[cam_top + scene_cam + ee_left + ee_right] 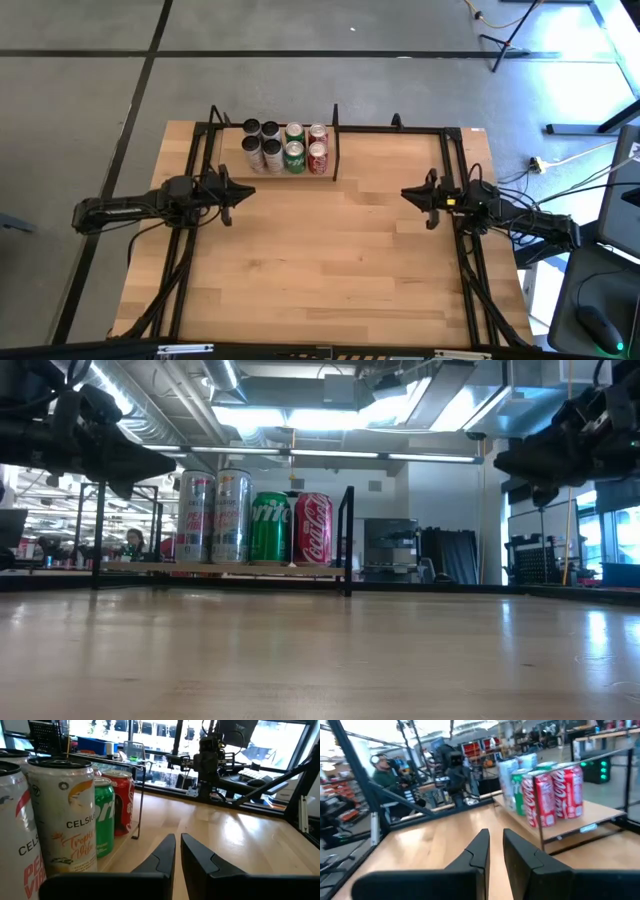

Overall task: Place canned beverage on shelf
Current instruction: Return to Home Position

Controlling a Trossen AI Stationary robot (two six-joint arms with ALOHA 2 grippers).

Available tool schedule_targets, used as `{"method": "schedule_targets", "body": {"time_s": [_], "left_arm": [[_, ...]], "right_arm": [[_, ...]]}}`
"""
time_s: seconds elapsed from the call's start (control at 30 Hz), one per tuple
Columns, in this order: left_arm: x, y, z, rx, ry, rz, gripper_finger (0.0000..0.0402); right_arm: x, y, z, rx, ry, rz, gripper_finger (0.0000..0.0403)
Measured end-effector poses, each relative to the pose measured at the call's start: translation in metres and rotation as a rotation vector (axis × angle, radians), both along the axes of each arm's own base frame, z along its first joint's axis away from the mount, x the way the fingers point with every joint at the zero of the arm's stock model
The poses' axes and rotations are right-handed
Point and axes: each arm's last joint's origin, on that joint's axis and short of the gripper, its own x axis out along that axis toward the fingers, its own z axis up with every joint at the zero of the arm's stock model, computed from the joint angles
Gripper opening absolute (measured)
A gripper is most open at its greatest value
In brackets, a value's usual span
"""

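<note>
Eight beverage cans stand upright on the shelf (602, 812) at the far left part of the table (330, 260), in two rows of four, close side by side: the white-pink Celsius cans (196, 518), the white-yellow Celsius cans (65, 815), the green Sprite cans (270, 528) and the red Coca-Cola cans (313, 528). No can is on the bare table, so the placing looks finished to me and only the going home of the arms remains. The left gripper (178, 836) hovers above the table just in front of the shelf. The right gripper (496, 832) hovers well apart at the other side, and the two face each other. Each one has its jaws almost together, with only a thin slit, and they hold nothing. I judge such a can to be a little heavy when full, smooth and slippery, with a thin wall that dents easily; it is best taken around the middle of the body, from the side, with gentle pressure
</note>
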Motion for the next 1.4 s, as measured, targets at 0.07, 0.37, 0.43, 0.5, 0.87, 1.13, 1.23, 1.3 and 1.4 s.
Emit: {"method": "schedule_targets", "body": {"time_s": [0.07, 0.37, 0.43, 0.5, 0.87, 1.13, 1.23, 1.3, 1.4], "left_arm": [[0.0000, 0.0000, 0.0000, 0.000, 0.000, 0.000, 0.0021], [0.0000, 0.0000, 0.0000, 0.000, 0.000, 0.000, 0.0021], [0.0000, 0.0000, 0.0000, 0.000, 0.000, 0.000, 0.0021], [0.0000, 0.0000, 0.0000, 0.000, 0.000, 0.000, 0.0021], [0.0000, 0.0000, 0.0000, 0.000, 0.000, 0.000, 0.0021], [0.0000, 0.0000, 0.0000, 0.000, 0.000, 0.000, 0.0021], [0.0000, 0.0000, 0.0000, 0.000, 0.000, 0.000, 0.0021], [0.0000, 0.0000, 0.0001, 0.000, 0.000, 0.000, 0.0021], [0.0000, 0.0000, 0.0001, 0.000, 0.000, 0.000, 0.0021]], "right_arm": [[-0.0001, 0.0008, 0.0008, 0.003, -0.008, 0.027, 0.0044], [0.0000, -0.0001, 0.0002, 0.107, -0.015, 0.002, 0.0044], [0.0000, -0.0001, -0.0001, 0.108, -0.012, -0.001, 0.0044], [0.0000, -0.0001, -0.0002, 0.108, -0.011, -0.001, 0.0044], [0.0000, -0.0001, -0.0003, 0.108, -0.010, -0.001, 0.0044], [0.0000, -0.0001, -0.0004, 0.108, -0.009, -0.001, 0.0044], [0.0000, -0.0001, -0.0004, 0.108, -0.009, -0.001, 0.0044], [0.0000, -0.0001, -0.0004, 0.108, -0.009, -0.001, 0.0044], [0.0000, -0.0001, -0.0005, 0.108, -0.008, -0.001, 0.0044]]}}
